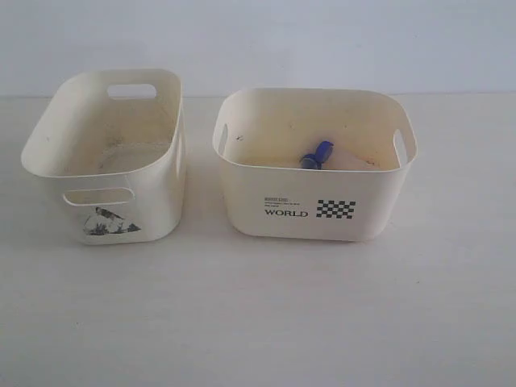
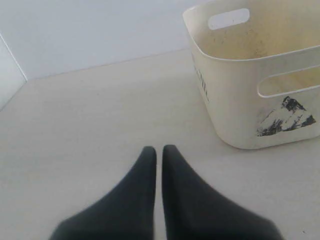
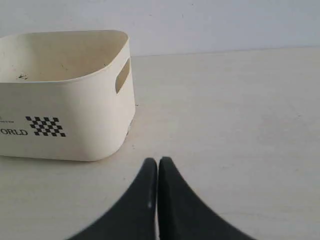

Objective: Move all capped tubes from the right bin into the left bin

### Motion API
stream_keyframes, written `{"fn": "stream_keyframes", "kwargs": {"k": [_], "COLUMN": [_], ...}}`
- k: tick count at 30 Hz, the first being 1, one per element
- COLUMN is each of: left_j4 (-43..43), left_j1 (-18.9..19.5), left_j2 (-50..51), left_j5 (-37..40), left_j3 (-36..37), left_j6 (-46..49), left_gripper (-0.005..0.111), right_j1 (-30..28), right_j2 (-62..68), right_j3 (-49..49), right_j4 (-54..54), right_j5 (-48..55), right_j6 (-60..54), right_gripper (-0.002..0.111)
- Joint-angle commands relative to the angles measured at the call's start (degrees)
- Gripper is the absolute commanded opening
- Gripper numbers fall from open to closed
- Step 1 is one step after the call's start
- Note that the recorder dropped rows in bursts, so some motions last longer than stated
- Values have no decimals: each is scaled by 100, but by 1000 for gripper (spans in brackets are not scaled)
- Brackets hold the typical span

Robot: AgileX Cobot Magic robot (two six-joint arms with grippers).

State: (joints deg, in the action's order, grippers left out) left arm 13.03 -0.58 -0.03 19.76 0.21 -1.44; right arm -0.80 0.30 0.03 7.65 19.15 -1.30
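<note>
In the exterior view the wide right bin [image 1: 371,205] with "WORLD" and a checkered patch holds blue-capped tubes [image 1: 318,155] lying on its floor; I see no orange-red cap. The taller left bin [image 1: 161,214] with the dark bird picture stands beside it, nothing visible inside. Neither gripper shows in the exterior view. My left gripper [image 2: 159,149] is shut over bare table, apart from the left bin [image 2: 235,105]. My right gripper [image 3: 158,161] is shut and empty, a little away from the right bin [image 3: 85,125].
Both bins stand on a pale tabletop [image 1: 266,314] with a white wall [image 1: 258,40] behind. A narrow gap separates the two bins. A side wall [image 2: 7,75] meets the table near the left gripper.
</note>
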Motion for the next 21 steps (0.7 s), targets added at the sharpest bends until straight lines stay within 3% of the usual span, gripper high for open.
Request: {"fn": "stream_keyframes", "kwargs": {"k": [1, 3, 6, 8, 12, 17, 21], "left_j4": [7, 7, 7, 7, 7, 7, 7], "left_j1": [2, 2, 2, 2, 2, 2, 2], "left_j2": [3, 3, 3, 3, 3, 3, 3], "left_j5": [-19, -19, -19, -19, -19, -19, -19], "left_j3": [-21, -21, -21, -21, -21, -21, -21], "left_j6": [-54, -54, -54, -54, -54, -54, -54], "left_gripper": [4, 4, 4, 4, 4, 4, 4], "right_j1": [-32, -32, -32, -32, -32, -32, -32], "right_j2": [-30, -30, -30, -30, 122, 2200, 3070], "right_j3": [-3, -3, -3, -3, -1053, -2982, -3325], "right_j4": [-31, -31, 23, 146, 171, 184, 233], "right_j5": [-312, -834, -3162, -3921, -3123, -579, -548], "right_j6": [-3, -3, 95, 130, 95, -262, -227], "right_gripper": [0, 0, 0, 0, 0, 0, 0]}}
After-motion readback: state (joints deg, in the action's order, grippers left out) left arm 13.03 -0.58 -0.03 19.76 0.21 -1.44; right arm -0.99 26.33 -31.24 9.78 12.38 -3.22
